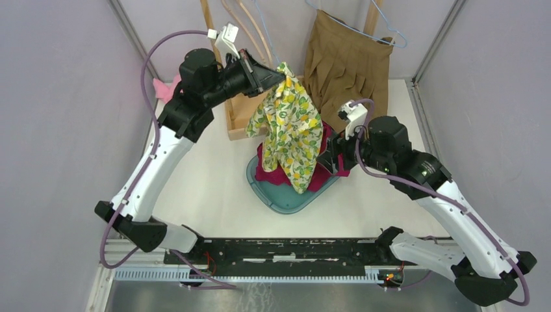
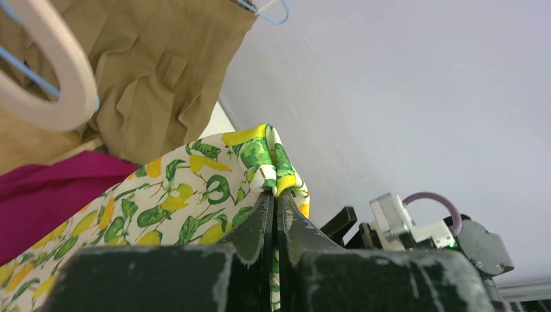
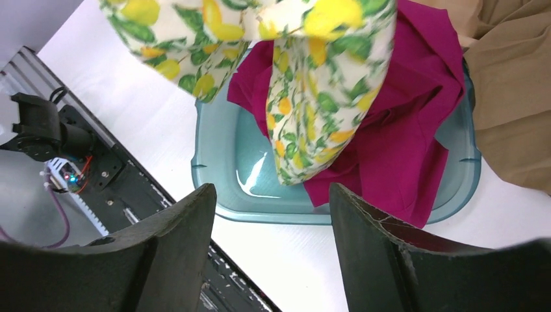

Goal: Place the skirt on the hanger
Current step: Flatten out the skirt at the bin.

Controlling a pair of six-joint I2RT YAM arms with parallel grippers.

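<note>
Left gripper [image 1: 281, 75] clamped on top edge of lemon-print skirt [image 1: 291, 127]; skirt hangs over teal basin [image 1: 279, 200]. Right gripper [image 1: 329, 160] spread wide, empty, at basin's 3 o'clock.

We see a white table [image 1: 201, 188] boxed in by plain pale-grey walls [image 1: 45, 117] with metal corner posts [image 1: 128, 29]. Lighting looks soft and even to us. A slotted metal rail [image 1: 260, 275] runs along the near edge.

Lemon-print skirt [image 1: 289, 130], aloft, bunched at top
</note>
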